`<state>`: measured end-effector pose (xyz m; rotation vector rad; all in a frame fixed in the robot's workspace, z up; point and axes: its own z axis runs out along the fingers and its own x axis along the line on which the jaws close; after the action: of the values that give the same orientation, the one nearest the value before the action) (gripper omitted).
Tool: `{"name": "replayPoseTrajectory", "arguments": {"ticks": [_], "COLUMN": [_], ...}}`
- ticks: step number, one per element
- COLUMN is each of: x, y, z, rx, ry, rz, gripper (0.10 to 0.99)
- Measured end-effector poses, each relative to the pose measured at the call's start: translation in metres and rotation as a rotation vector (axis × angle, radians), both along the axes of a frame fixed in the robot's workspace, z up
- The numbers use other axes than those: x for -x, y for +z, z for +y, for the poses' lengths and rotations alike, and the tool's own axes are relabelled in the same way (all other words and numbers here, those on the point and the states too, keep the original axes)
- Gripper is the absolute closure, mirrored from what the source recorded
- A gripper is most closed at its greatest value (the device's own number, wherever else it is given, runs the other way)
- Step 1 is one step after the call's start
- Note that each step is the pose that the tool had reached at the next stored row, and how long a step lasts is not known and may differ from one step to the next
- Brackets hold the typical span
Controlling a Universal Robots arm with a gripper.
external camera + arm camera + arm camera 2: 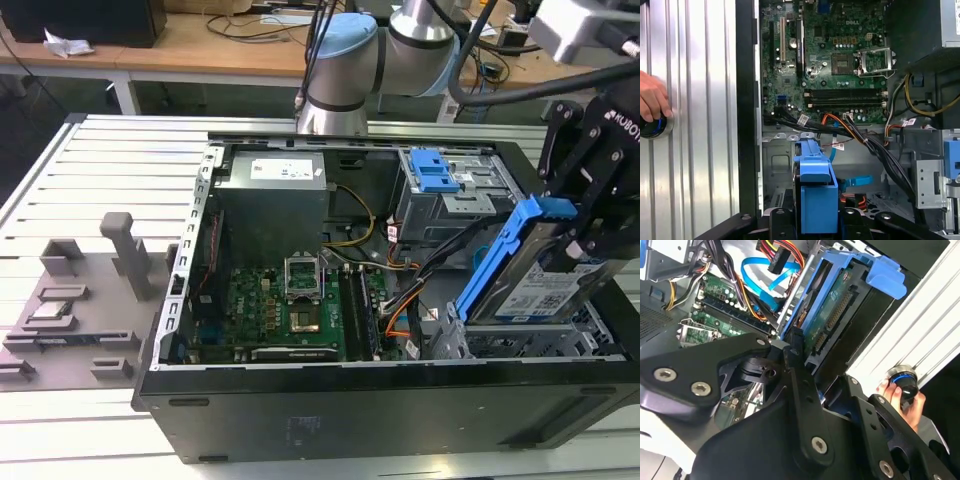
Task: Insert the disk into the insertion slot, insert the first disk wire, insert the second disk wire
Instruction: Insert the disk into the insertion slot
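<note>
Case: you have one open black computer case [300, 430] lying on a slotted metal table [120, 150]. Inside it are a green motherboard [290, 300], a grey power supply [275, 210], a grey cage [455, 205] with a blue latch [432, 170], and loose cabling.
Bay: the insertion slot [530, 345] is the one low, perforated silver bay in the case corner at the exterior view's right. The drive is tilted over it, not seated flat.
Drive: the disk [540, 290] is a single silver unit with a white label in a blue carrier. It leans steeply, with its high end up at the arm and its low end down at the bay. You cannot tell whether that low end touches the metal.
Pincer: the gripper [583, 240] is closed on the disk, with its black fingers [800, 370] clamped against the carrier.
Power lead: the first disk wire [776, 262] is one bundle with a black plug. It hangs loose inside the case, apart from the drive.
Data lead: the second disk wire [757, 275] is one flat blue cable. It loops just beside that plug, with its end free.
Outside the case: one hand [651, 97] rests on one black knob [651, 127] with a blue ring, on the ribbed table surface beside the case wall.
Count: you have one drive, one bay, two leads, one cage and one latch.
</note>
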<state>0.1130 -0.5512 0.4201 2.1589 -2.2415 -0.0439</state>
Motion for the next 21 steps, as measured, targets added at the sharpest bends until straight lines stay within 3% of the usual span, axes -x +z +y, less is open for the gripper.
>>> {"name": "replayPoseTrajectory", "arguments": {"ticks": [12, 17, 19, 21], "x": [0.0000, 0.0000, 0.0000, 0.0000], "y": [-0.0303, -0.0310, -0.0311, -0.0311], "z": [0.0000, 0.0000, 0.0000, 0.0000], "rx": [0.000, 0.000, 0.000, 0.000], "ry": [0.000, 0.000, 0.000, 0.000], "rz": [0.0001, 0.0001, 0.0001, 0.0000], "gripper": [0.722, 0.722, 0.647, 0.647]}}
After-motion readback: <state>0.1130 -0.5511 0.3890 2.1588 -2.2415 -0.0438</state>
